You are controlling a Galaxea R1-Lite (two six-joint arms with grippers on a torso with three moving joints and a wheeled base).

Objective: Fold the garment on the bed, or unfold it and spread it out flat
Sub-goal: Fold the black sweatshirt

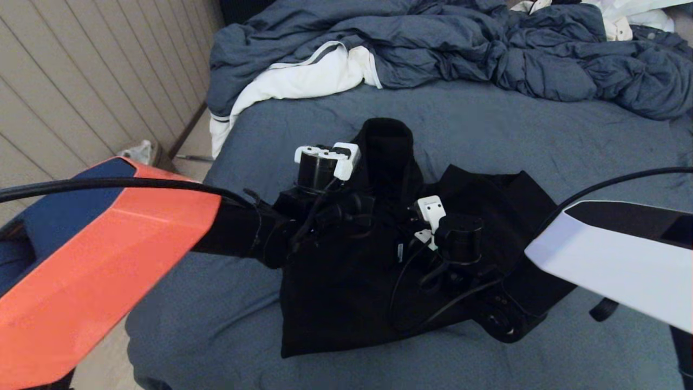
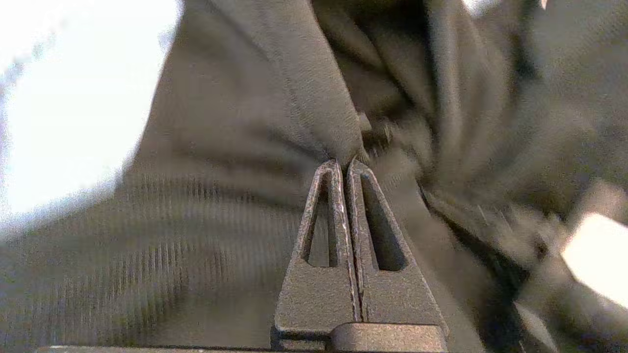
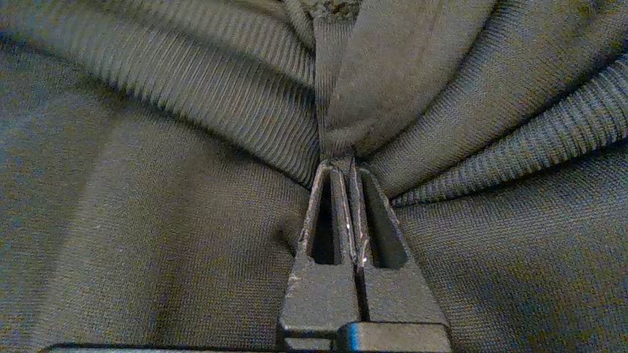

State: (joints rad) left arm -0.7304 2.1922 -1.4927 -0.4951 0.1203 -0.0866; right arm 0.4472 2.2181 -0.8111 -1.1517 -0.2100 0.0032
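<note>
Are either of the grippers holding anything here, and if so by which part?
Both hold the black hoodie. The left gripper is shut on a fold beside the hood; the right gripper is shut on bunched ribbed fabric, cuff or hem.

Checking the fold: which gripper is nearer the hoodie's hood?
Left. The left gripper, pinching the hoodie, sits just beside the hood; the right gripper pinches fabric lower down, nearer the robot.

Your head view looks forward and down over the bed (image 1: pixel 541 141) from well above. Both wrist views sit right against the garment (image 1: pixel 335 303), which all three share.
</note>
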